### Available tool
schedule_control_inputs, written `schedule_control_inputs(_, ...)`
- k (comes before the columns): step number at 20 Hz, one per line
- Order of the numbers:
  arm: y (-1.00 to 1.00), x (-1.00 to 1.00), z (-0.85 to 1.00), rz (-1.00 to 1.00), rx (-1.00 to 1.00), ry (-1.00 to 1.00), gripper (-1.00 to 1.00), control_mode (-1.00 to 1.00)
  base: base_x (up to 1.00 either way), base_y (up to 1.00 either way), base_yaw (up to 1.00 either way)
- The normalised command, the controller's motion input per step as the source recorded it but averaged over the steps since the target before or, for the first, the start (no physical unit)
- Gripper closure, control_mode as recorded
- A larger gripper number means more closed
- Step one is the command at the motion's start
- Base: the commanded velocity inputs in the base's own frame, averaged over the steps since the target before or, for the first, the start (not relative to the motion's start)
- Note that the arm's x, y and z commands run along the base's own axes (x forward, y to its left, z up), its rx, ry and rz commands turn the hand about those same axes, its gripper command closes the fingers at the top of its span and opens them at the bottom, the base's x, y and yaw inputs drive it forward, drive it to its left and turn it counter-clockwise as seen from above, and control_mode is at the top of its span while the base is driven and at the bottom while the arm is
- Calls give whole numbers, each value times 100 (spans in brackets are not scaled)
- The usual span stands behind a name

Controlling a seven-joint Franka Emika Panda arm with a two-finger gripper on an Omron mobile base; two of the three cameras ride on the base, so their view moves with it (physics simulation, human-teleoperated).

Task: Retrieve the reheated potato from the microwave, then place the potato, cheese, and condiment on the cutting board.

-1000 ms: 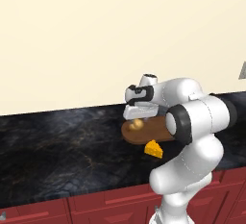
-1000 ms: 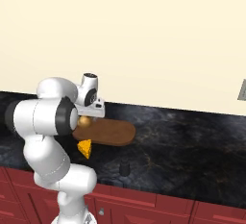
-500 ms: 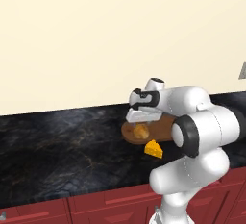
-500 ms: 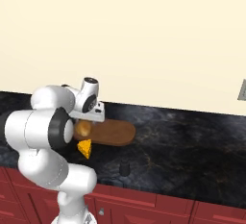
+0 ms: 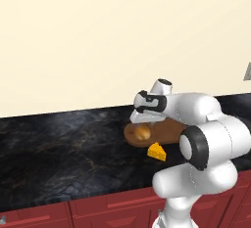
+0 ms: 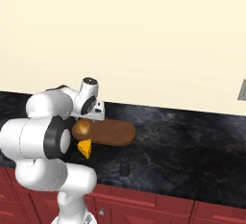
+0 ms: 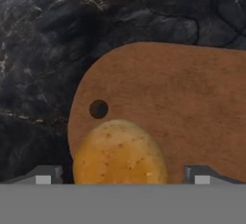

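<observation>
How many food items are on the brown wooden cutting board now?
1. The round golden-brown potato lies at the hole end of the brown wooden cutting board. The yellow cheese wedge lies beside it on the black counter.

Base views flank cutting board (image 5: 162, 130); hand view close above.

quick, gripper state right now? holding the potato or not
Gripper: open, holding nothing; its fingertips stand apart on either side of the potato, which lies on the cutting board.
</observation>
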Motion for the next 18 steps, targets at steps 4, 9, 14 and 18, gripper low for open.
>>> schedule_control_inputs(4,-14,-39,33,0,0,-9,-100,-100,0,0,0)
schedule_control_inputs(9,-16,-71,1,0,-5,0,-100,-100,0,0,0)
schedule_control_inputs(14,-12,-84,0,0,-8,-1,-100,-100,0,0,0)
schedule_control_inputs(18,-5,-69,-20,-4,-7,-2,-100,-100,0,0,0)
